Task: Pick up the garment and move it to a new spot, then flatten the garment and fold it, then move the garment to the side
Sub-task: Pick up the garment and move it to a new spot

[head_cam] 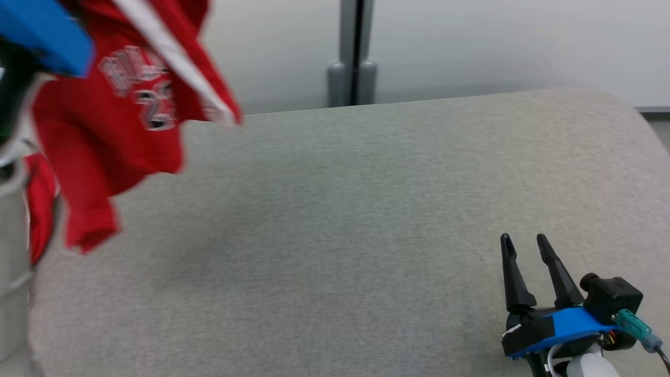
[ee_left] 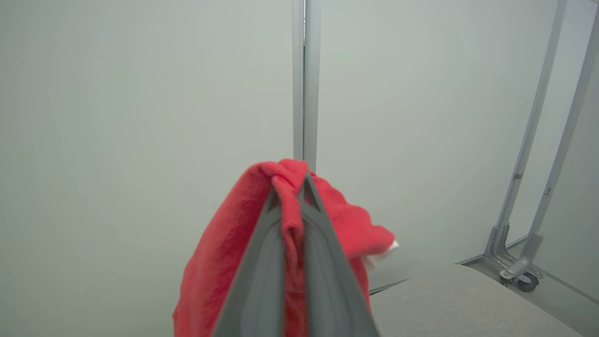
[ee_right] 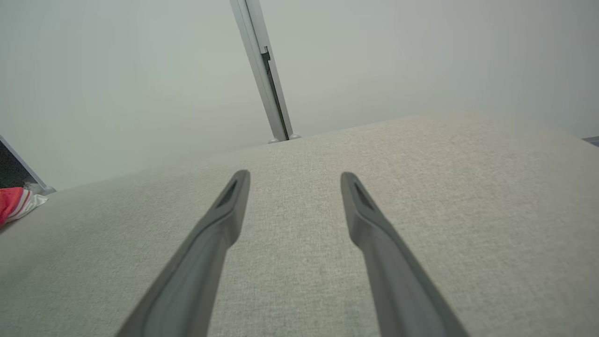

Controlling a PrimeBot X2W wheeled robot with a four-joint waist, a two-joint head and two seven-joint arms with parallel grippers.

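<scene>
The garment (head_cam: 112,125) is a red jersey with white trim and pale lettering. It hangs blurred in the air at the upper left of the head view, its lower folds dangling over the left end of the beige cushion (head_cam: 340,225). In the left wrist view my left gripper (ee_left: 290,187) is shut on a bunched fold of the garment (ee_left: 224,252), which drapes down around the fingers. My right gripper (head_cam: 525,243) stands open and empty low over the cushion at the lower right. A red and white edge of the garment (ee_right: 16,206) peeks in at the far left of the right wrist view.
The wide beige cushion (ee_right: 421,187) spreads under both arms. Behind it stands a pale wall panel with a grey vertical post (head_cam: 353,57). A grey frame leg on a caster (ee_left: 519,276) stands beyond the cushion's far corner.
</scene>
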